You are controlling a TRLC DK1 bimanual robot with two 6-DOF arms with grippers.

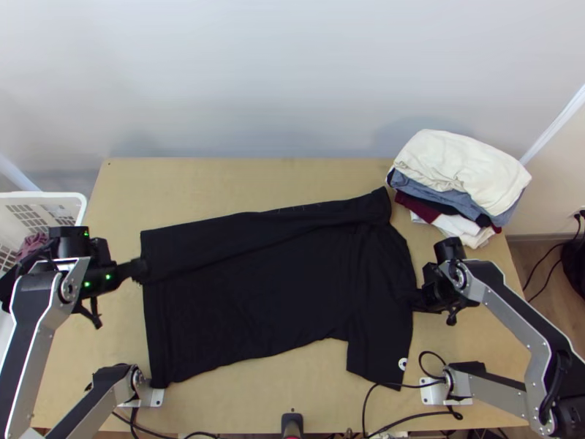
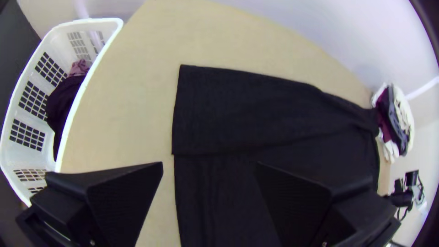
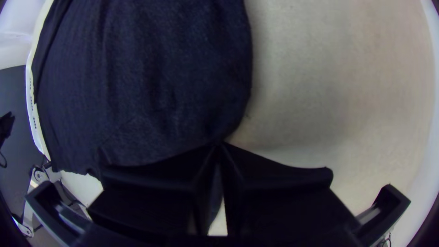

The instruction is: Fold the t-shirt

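We take this for a robotics lab, judging by the two arms [image 1: 515, 314] and loose cables [image 1: 431, 414] at a plain wooden worktop [image 1: 256, 184].

The right gripper [image 1: 422, 298] has its two wide flat black fingers [image 3: 155, 183] together at the tips, pinching the rounded edge of a black cloth t-shirt [image 3: 173, 68]. The shirt lies spread with shallow creases on a light wooden table [image 3: 338, 91], whose bare surface shows beside that edge. Silver-grey arm parts [image 3: 39, 175] show near the shirt's far corner.
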